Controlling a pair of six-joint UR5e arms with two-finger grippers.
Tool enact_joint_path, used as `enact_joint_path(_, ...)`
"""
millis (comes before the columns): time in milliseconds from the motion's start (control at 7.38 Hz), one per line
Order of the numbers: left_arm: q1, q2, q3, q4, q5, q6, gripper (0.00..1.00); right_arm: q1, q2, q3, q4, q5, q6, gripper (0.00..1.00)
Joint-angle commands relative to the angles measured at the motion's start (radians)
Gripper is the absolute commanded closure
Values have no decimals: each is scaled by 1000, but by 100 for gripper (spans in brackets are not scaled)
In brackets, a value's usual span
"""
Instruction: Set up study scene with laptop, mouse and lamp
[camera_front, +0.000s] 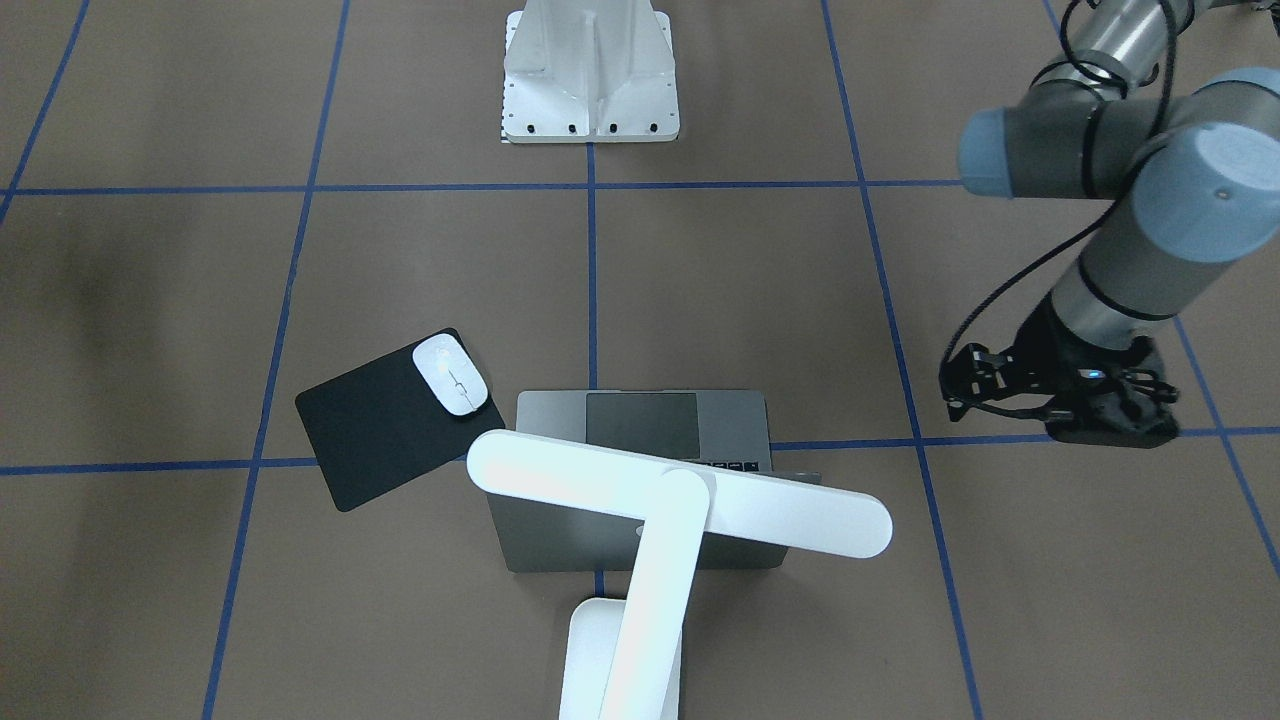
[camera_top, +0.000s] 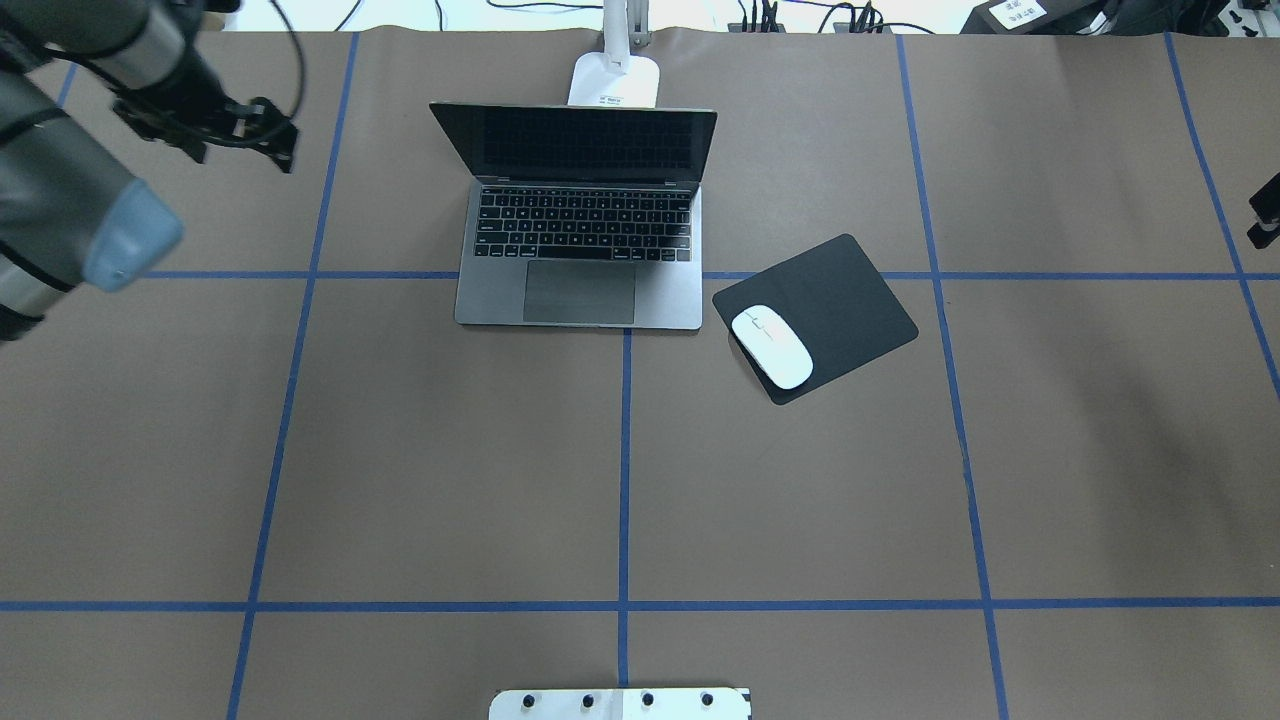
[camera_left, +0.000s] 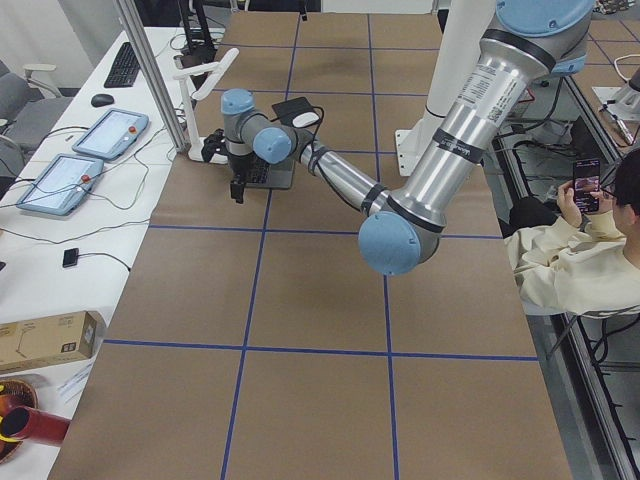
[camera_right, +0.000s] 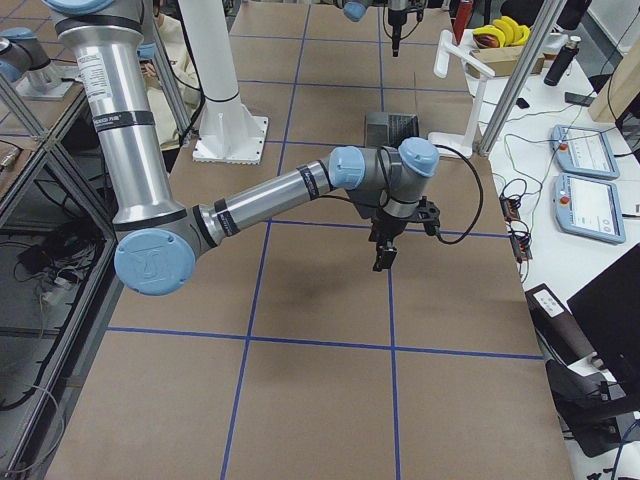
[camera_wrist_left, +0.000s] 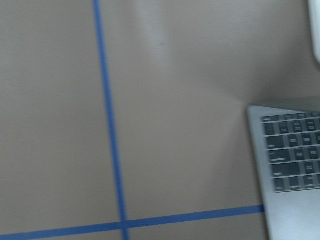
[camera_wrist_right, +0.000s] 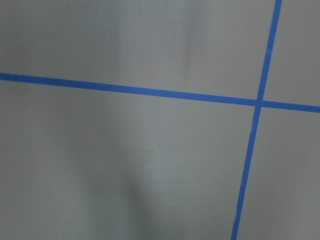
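Observation:
The laptop (camera_top: 580, 260) stands open at the far middle of the table, with its keyboard toward the robot. The lamp's base (camera_top: 615, 80) sits just behind its lid. In the front-facing view the lamp's bar head (camera_front: 680, 495) hangs over the laptop (camera_front: 560, 535). The white mouse (camera_top: 771, 346) lies on a black mat (camera_top: 840, 300) to the laptop's right. My left gripper (camera_top: 285, 150) hovers to the left of the laptop, and it is open. A corner of the laptop (camera_wrist_left: 292, 170) shows in the left wrist view. My right gripper (camera_top: 1264, 215) is at the right edge of the overhead view, mostly cut off.
A white ribbed pedestal (camera_top: 620, 703) stands at the table's near middle edge. Blue tape lines (camera_top: 625, 470) divide the brown table cover. A person sits beside the table (camera_left: 580, 250) in the exterior left view. Side benches hold tablets and a keyboard.

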Motion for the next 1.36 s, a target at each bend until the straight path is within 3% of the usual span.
enact_joint_path(0, -157, 124, 17, -1, -72, 217, 1, 15, 34, -57, 59, -24, 14, 0)
enact_joint_path(407, -333, 176, 142, -2, -114, 509, 1, 72, 29, -316, 383, -22, -1, 0)
enact_joint_path(949, -553, 176, 369, -13, -113, 806, 1, 159, 14, -424, 408, -13, -131, 0)
enact_joint_path(1220, -587, 179, 393, -11, -111, 851, 1, 178, -14, -423, 417, -18, -179, 0)
